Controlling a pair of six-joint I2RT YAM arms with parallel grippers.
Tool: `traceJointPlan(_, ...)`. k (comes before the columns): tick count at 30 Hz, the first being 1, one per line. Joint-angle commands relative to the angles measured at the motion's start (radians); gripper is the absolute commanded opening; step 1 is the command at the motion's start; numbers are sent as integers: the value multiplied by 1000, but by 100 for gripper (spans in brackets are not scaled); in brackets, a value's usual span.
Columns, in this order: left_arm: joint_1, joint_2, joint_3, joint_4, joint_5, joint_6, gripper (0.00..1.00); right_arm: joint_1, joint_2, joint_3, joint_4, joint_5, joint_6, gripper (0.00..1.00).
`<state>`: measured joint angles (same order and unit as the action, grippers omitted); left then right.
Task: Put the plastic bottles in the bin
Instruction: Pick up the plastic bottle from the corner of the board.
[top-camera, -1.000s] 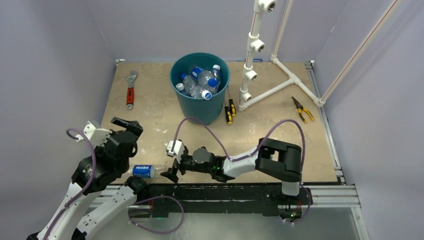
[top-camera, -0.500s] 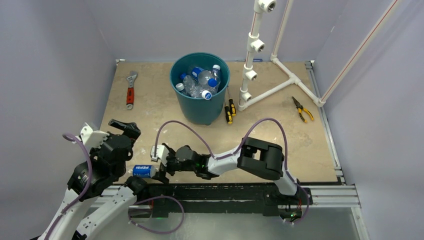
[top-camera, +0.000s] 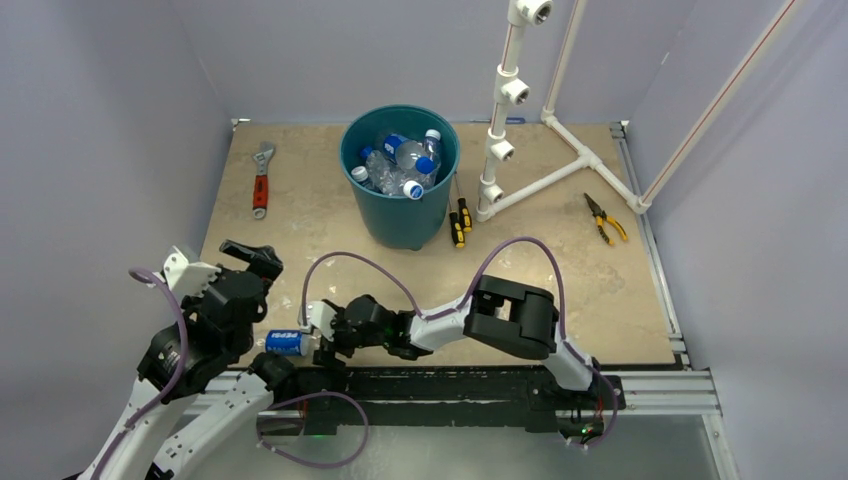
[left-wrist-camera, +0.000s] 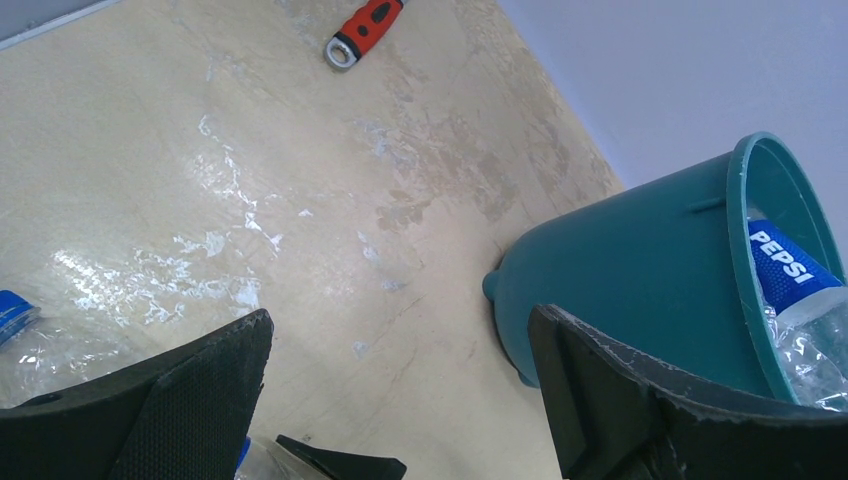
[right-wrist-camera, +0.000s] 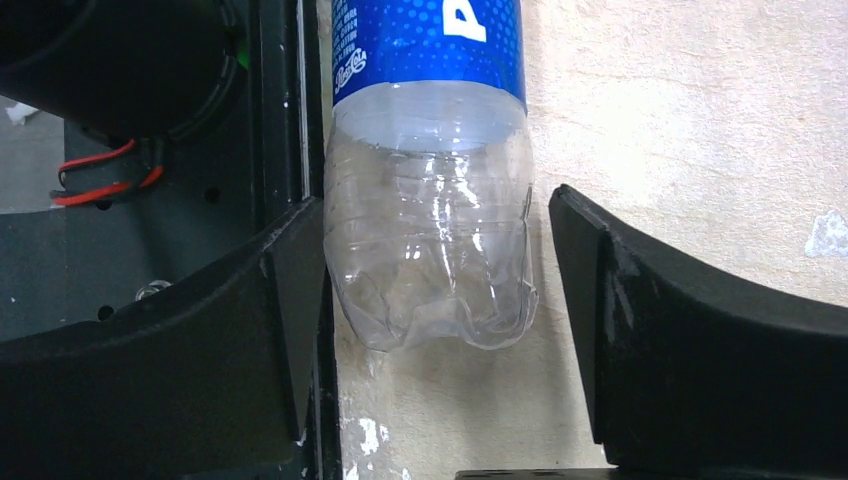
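A clear bottle with a blue Pepsi label (top-camera: 288, 343) lies on its side at the table's near edge. In the right wrist view its clear base (right-wrist-camera: 430, 250) lies between my right gripper's (right-wrist-camera: 440, 330) open jaws, touching the left finger (right-wrist-camera: 295, 300). My right gripper (top-camera: 322, 338) reaches far left to it. The teal bin (top-camera: 400, 190) at the back centre holds several bottles (top-camera: 405, 165); it shows in the left wrist view (left-wrist-camera: 640, 270). My left gripper (left-wrist-camera: 400, 400) is open and empty, raised over the table's left (top-camera: 250, 262).
A red-handled wrench (top-camera: 261, 180) lies at the back left. Yellow-and-black screwdrivers (top-camera: 460, 220) lie right of the bin. A white pipe frame (top-camera: 520, 130) stands at the back right, with pliers (top-camera: 604, 217) beside it. The black base rail (top-camera: 440, 385) runs along the near edge.
My right gripper has moved down until its open jaws are around the bottle's base. My left arm has barely moved.
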<state>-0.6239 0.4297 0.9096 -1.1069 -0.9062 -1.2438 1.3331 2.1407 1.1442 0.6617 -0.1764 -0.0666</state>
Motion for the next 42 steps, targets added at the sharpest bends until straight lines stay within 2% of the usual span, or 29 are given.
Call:
traceJointPlan(1,0,-14,-3,15,-13,14,98,-3,-17,20,48,-23,-22,77)
traceJointPlan(4,1,-21,-7,13,-11,9,98,-3,-19,13,70,-22,-25,70)
traceJointPlan(8,0,-25,-10,6,-8,2,98,-3,-26,10,93,-14,-24,66)
traceJointPlan(13,0,-30,-6,1,-10,1,98,-2,-56,-10,104,0,-30,52)
traceJointPlan(18,0,-32,1,22,-15,21,97,-3,-166,-101,112,49,-37,38)
traceJointPlan(23,1,-14,60,156,15,196,95,-3,-387,-241,83,169,-31,36)
traceJointPlan(28,0,5,152,410,53,450,95,-1,-676,-384,9,287,7,33)
traceJointPlan(32,1,29,190,668,165,616,95,4,-890,-454,-66,325,52,33)
traceJointPlan(36,1,89,234,854,345,729,95,5,-1072,-508,-94,376,105,33)
traceJointPlan(39,0,127,225,988,555,783,96,5,-1156,-543,-41,405,142,31)
traceJointPlan(42,0,170,201,1074,743,769,96,5,-1198,-579,65,431,170,31)
